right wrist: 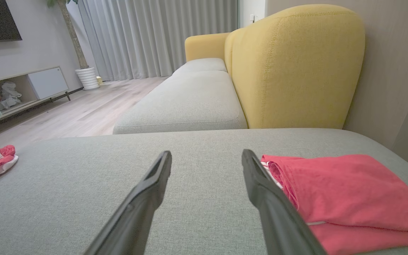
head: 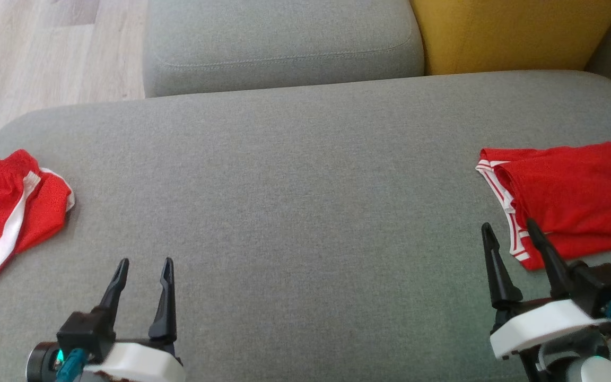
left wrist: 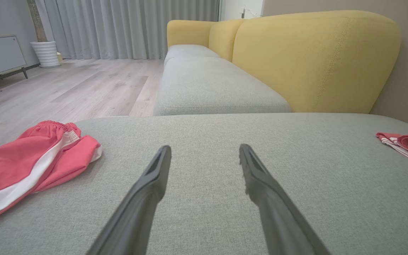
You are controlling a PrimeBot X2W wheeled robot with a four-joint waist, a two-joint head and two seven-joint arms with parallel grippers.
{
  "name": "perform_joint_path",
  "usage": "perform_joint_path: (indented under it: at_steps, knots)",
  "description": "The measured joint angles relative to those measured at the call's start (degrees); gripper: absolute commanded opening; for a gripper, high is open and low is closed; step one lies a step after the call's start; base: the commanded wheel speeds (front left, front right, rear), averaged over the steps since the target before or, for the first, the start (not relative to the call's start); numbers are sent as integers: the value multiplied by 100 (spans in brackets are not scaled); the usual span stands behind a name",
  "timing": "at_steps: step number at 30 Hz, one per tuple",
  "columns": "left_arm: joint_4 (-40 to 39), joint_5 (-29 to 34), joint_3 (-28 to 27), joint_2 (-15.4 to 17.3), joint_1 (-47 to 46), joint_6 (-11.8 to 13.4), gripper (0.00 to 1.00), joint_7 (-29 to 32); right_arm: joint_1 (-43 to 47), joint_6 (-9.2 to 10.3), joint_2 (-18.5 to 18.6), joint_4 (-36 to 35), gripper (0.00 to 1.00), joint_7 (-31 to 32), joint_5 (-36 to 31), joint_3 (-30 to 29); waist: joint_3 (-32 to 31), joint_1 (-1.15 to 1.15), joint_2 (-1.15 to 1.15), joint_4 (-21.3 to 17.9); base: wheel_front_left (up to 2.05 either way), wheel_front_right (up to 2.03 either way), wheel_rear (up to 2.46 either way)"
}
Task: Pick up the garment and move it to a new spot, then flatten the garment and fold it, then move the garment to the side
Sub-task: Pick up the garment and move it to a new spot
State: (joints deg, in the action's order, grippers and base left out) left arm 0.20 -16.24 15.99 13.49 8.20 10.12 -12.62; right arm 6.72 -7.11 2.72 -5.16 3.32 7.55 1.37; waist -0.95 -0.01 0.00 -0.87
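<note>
Your left gripper stood wide open and held nothing, above the grey seat. The crumpled red shorts lay off to its left at the seat's edge, clear of its fingers. Your right gripper was spread just as wide and was also empty. In the head view its right finger overlapped the folded red garment, but you could not tell whether they touched. A yellow backrest rose behind.

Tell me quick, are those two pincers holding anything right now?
Left pincer: open, holding nothing.
Right pincer: open, holding nothing.
</note>
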Motion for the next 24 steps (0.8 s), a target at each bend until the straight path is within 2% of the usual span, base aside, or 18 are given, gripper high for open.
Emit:
perform_joint_path:
  at_steps: [15, 24]
  knots:
    - [-15, -25, 8, 16, -2, 55, 100, -1, 0, 0, -3, -37, 100, 74, -54, -36, 41, 0, 0, 81, 0, 0, 0]
    - [-15, -58, 18, 11, -95, 68, 100, -16, 20, 1, -5, -255, 100, 133, -69, -76, 78, 0, 0, 589, 0, 0, 0]
